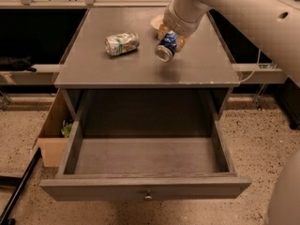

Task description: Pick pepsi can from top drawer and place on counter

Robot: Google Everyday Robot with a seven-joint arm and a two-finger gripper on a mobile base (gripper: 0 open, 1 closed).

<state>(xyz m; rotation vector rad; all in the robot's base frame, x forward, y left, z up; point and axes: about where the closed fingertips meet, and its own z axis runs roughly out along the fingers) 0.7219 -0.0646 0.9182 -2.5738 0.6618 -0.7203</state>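
Grey wood fills most of your camera view. The counter (197, 64) sits in the upper half, and the top drawer (93, 189) is pulled wide open beneath it, towards you. You can see the drawer's bare floor, and one small metal knob (148, 197) at the middle of its flat front panel.

Look above the counter's middle, a little to the right, and you will find the gripper (170, 37). It hangs from the pale arm (234, 8) that comes in from the upper right corner. Its yellowish fingers (162, 32) are clamped on the pepsi can (166, 45), one on each side of the blue body. The can is tilted, with its silver end pointing down and towards you. It is over the counter and out of the drawer, but you cannot tell whether its lower end touches the wood.

To the left of the can, apart from it, a dented green-and-white can (122, 43) lies on its side on the counter. Behind the gripper, a pale bowl (156, 21) shows only in part. On the speckled floor (253, 144) at the left, a tan cardboard box (52, 139) stands just beside the drawer's side wall.
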